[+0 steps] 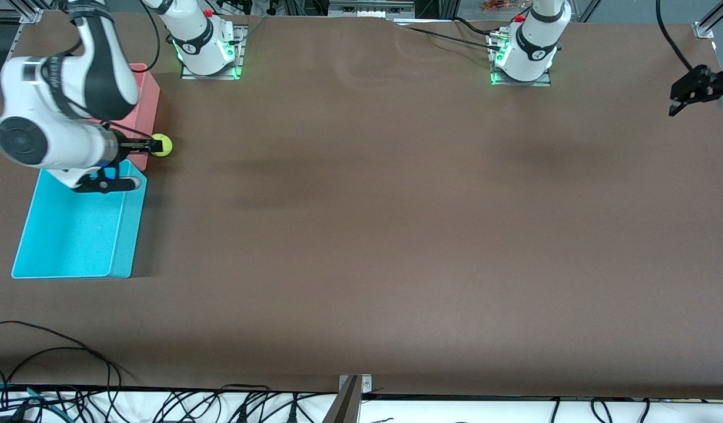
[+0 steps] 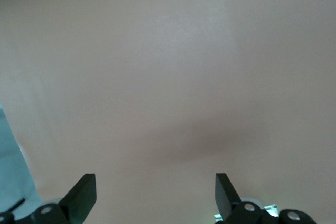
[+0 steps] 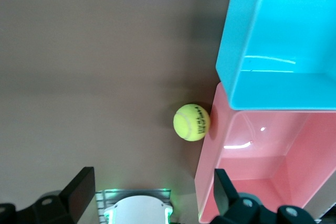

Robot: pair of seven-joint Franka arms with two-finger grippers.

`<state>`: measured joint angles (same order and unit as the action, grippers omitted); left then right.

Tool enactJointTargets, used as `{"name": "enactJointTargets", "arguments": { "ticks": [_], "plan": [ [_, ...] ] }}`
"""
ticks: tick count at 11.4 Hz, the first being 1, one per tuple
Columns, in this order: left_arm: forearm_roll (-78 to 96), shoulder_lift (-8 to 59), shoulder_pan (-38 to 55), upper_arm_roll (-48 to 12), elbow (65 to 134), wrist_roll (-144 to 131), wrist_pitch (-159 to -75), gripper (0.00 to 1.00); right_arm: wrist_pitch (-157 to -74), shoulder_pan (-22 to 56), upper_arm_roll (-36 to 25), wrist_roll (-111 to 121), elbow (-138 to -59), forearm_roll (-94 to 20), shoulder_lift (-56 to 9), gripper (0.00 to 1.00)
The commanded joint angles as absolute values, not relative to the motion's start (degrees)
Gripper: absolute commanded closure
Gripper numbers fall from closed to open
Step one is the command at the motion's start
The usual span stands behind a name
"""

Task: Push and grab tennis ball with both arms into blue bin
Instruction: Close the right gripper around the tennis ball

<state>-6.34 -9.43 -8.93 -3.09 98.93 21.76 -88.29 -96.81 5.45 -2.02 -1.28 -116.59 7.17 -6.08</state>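
A pink bin (image 1: 150,100) sits on the brown table (image 1: 397,235), cables (image 1: 73,376) along its edge.

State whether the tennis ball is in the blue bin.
Out. The tennis ball sits on the table against the pink bin, outside the blue bin.

1. One tennis ball (image 1: 161,145), yellow-green.
2. Two bins: one blue bin (image 1: 73,235) and one pink bin (image 1: 147,108).
3. Two white robot arms, each with one black two-finger gripper: the right gripper (image 1: 139,144) and the left gripper (image 1: 682,100).
4. One brown table (image 1: 397,235).
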Motion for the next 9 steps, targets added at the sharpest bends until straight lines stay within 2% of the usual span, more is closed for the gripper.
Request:
{"name": "enactJointTargets", "arguments": {
  "ticks": [1, 4, 8, 9],
  "plan": [
    [-6.4, -8.7, -7.8, -6.8, 95.9, 8.0, -83.0, 0.0, -104.3, 5.7, -0.4, -4.1, -129.1, 12.3, -0.6, 0.0],
    [-3.8, -7.7, -8.4, -10.9, 90.1, -3.6, -76.2, 0.0, -108.7, 5.7, -0.2, -8.6, -133.8, 18.2, -1.6, 0.0],
    [4.5, -7.1, -10.5, -9.2, 86.8, -7.2, -71.4, 0.0, -110.0, 7.4, 0.8, -17.3, -135.4, 25.6, -7.7, 0.0],
    [7.9, -7.1, -11.3, -7.0, 86.8, -7.1, -71.3, 0.0, -110.4, 8.7, 1.0, -18.5, -135.4, 26.9, -11.0, 0.0]
  ]
}}
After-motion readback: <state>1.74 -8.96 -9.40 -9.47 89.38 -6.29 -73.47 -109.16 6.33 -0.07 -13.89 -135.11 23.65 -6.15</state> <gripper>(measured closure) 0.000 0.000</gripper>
